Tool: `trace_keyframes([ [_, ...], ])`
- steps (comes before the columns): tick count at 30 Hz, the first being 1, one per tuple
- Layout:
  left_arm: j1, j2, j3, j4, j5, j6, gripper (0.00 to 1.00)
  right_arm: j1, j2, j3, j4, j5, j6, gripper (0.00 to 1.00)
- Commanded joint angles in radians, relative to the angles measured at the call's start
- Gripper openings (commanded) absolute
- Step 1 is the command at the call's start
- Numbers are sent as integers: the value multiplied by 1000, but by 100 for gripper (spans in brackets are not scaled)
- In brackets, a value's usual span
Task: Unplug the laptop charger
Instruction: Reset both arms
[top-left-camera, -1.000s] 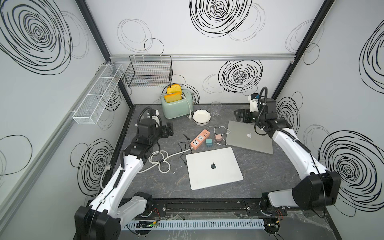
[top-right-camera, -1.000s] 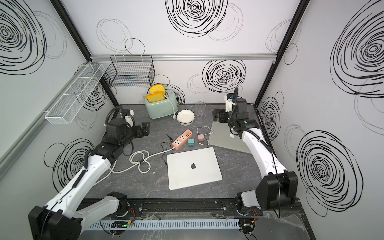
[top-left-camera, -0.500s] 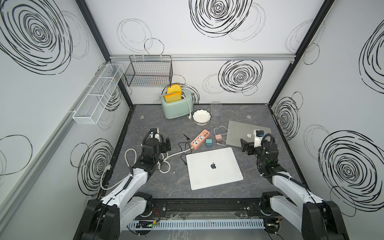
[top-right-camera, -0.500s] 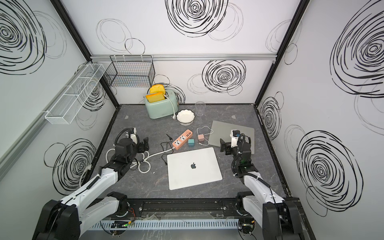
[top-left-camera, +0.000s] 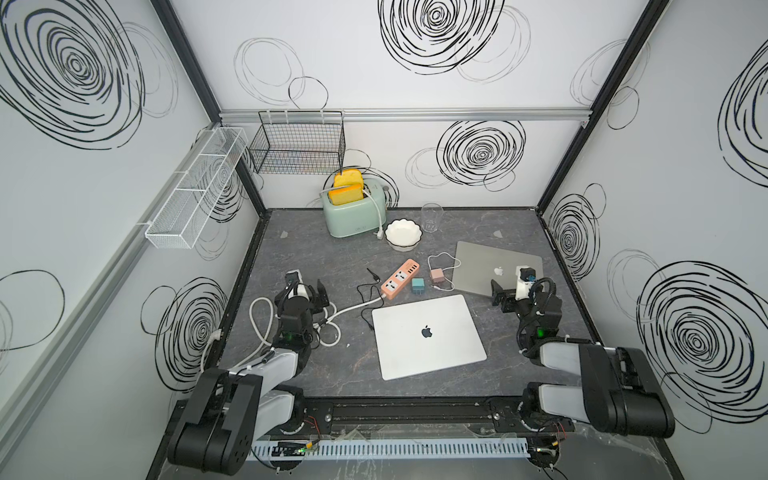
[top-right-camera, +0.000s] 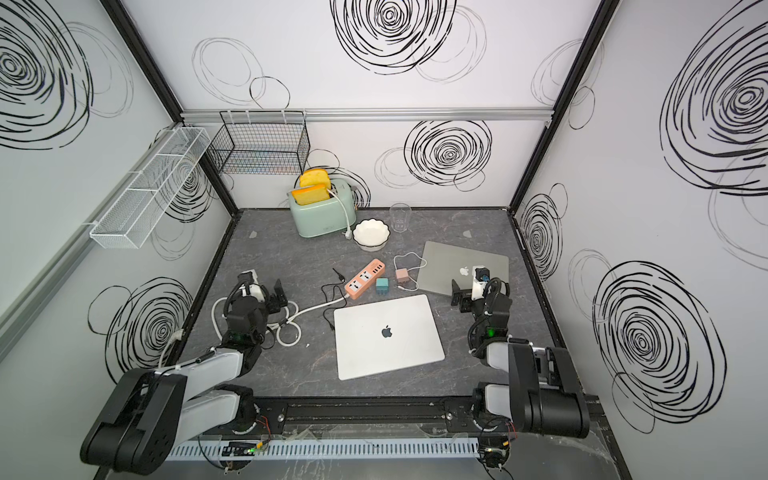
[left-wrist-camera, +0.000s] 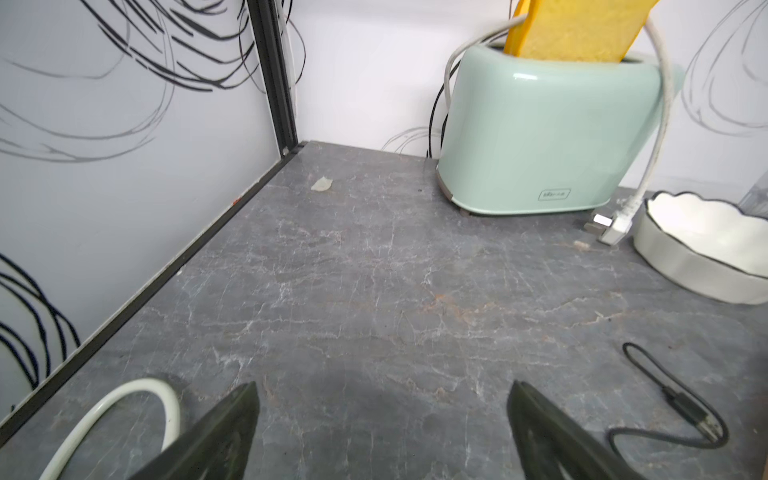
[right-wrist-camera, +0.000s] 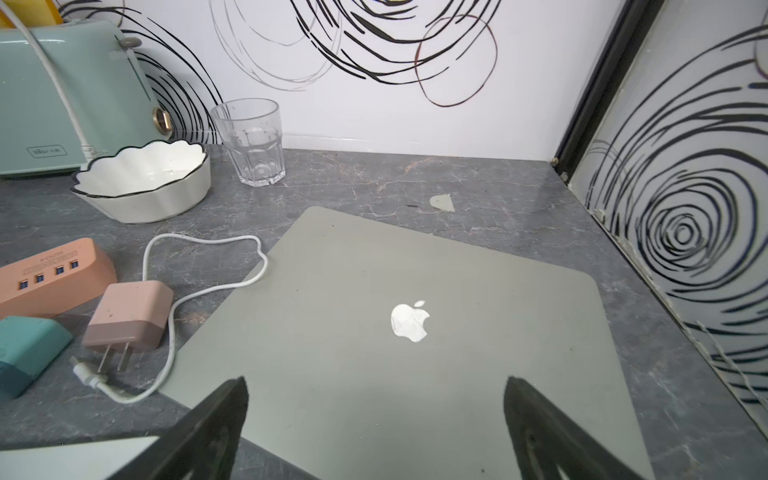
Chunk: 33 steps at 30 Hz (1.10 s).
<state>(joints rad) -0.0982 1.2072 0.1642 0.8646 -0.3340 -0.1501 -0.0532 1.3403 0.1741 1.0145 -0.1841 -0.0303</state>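
Observation:
The pink laptop charger (top-left-camera: 437, 274) (right-wrist-camera: 129, 320) lies on its side between the orange power strip (top-left-camera: 400, 277) (right-wrist-camera: 50, 282) and the grey closed laptop (top-left-camera: 486, 262) (right-wrist-camera: 374, 291). Its prongs are bare and sit in no socket. Its thin white cable (right-wrist-camera: 208, 291) loops over the table, and its free plug (right-wrist-camera: 83, 374) rests beside the prongs, apart from the laptop. My right gripper (top-left-camera: 509, 291) (right-wrist-camera: 376, 411) hovers open over the grey laptop's near edge. My left gripper (top-left-camera: 309, 291) (left-wrist-camera: 382, 415) is open above bare table at the left.
A silver closed laptop (top-left-camera: 428, 334) lies front centre. A teal adapter (top-left-camera: 417, 286) sits by the strip. The mint toaster (top-left-camera: 353, 212), white bowl (top-left-camera: 403, 235) and glass (top-left-camera: 432, 216) stand at the back. A thick white cord (top-left-camera: 266, 316) coils under the left arm; a thin black cable (left-wrist-camera: 673, 403) lies nearby.
Both arms have drawn back from the far part of the table toward the front and folded low. Both grippers stayed open; the charger has not moved.

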Motion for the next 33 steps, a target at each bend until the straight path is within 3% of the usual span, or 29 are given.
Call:
trace_keyframes([
  [1, 24, 84, 48, 231, 43, 72, 98, 0, 88, 37, 165, -71, -10, 99],
  [5, 14, 289, 23, 505, 90, 122, 98, -13, 196, 22, 302, -53, 25, 99],
  [7, 1, 247, 29, 424, 70, 125, 97, -5, 173, 46, 210, -35, 12, 99],
  [9, -11, 277, 19, 499, 51, 135, 98, 12, 191, 49, 237, 77, 40, 99],
  [11, -10, 258, 27, 446, 51, 132, 97, 31, 180, 55, 203, 121, 30, 99],
  [33, 8, 258, 28, 447, 89, 126, 97, 26, 180, 56, 205, 96, 29, 99],
])
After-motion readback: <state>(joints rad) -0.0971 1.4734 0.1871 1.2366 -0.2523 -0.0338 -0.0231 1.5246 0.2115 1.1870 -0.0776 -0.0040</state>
